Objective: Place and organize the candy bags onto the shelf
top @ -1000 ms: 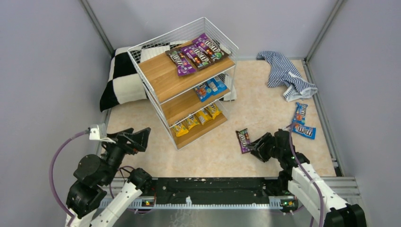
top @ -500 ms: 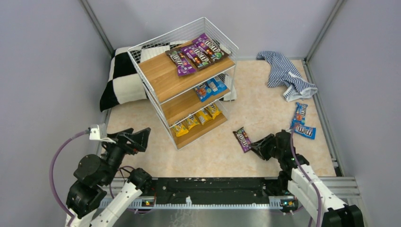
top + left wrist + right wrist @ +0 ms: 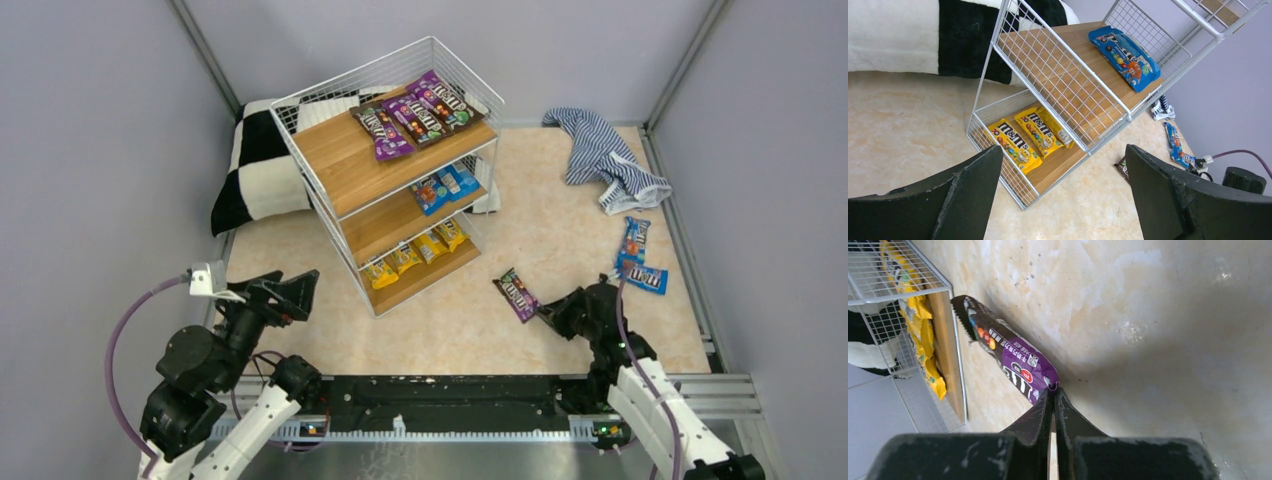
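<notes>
My right gripper sits low over the beige speckled tabletop. Its fingers are squeezed almost together on the end seam of a glossy purple flat candy packet; the wrist view shows only a sliver of gap. The packet runs from the tips toward the front corner of the three-tier white wire-grid shelf with light wooden boards. I can't tell if it touches the surface.

My left gripper is spread wide with nothing between the fingers, held up over the near left of the table and facing the shelf.

Shelf stock:
- **Top board:** three purple packets lie side by side at its right end.
- **Middle board:** blue packets.
- **Bottom board:** a row of yellow packets.

Two loose blue packets lie on the table by the right wall, just beside each other and near the right gripper.

A crumpled blue-white striped cloth lies at the far right. A black-and-white checkered cushion sits behind the shelf on the left, up against the wire frame.
</notes>
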Controlling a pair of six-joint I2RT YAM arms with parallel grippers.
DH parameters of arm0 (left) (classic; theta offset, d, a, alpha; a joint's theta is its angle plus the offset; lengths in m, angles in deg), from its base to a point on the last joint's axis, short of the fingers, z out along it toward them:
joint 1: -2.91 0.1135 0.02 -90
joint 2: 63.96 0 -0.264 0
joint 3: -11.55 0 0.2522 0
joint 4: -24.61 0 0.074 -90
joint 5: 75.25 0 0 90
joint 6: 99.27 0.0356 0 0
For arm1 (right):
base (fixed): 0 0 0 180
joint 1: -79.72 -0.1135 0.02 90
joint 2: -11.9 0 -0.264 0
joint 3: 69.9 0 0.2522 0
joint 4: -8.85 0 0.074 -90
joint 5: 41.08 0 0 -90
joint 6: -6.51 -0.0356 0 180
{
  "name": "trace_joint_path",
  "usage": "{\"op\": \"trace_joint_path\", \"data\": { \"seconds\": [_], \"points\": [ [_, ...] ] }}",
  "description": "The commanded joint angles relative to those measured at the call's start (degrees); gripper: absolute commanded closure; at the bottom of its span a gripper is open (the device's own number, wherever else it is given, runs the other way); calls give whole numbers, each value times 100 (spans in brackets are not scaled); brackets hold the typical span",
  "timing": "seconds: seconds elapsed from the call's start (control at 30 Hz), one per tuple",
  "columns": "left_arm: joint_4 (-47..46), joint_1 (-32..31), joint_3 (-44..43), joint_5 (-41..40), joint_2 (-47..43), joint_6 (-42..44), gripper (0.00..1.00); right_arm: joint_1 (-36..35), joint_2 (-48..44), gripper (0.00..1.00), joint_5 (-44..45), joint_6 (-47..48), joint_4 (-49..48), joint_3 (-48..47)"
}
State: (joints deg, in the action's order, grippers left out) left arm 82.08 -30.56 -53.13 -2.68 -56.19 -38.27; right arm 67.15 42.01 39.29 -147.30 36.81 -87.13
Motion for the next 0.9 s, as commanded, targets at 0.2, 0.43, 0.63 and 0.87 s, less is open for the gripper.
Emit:
{"op": "trace_joint_path", "data": {
  "seconds": [0.2,0.43,0.63,0.87],
  "points": [
    [-213,-38,-103,120,93,-71,2,45,-1694,100,1491,334,1703,-1796],
    [-254,-41,-104,167,84,-80,2,45,-1223,100,1912,1627,1828,-3659],
    [-295,-38,-94,219,84,-97,2,45,274,100,-95,2164,1096,-5555],
    [-254,-37,-85,165,-29,-120,2,36,1483,100,-1569,1743,272,-7748]
  ]
}}
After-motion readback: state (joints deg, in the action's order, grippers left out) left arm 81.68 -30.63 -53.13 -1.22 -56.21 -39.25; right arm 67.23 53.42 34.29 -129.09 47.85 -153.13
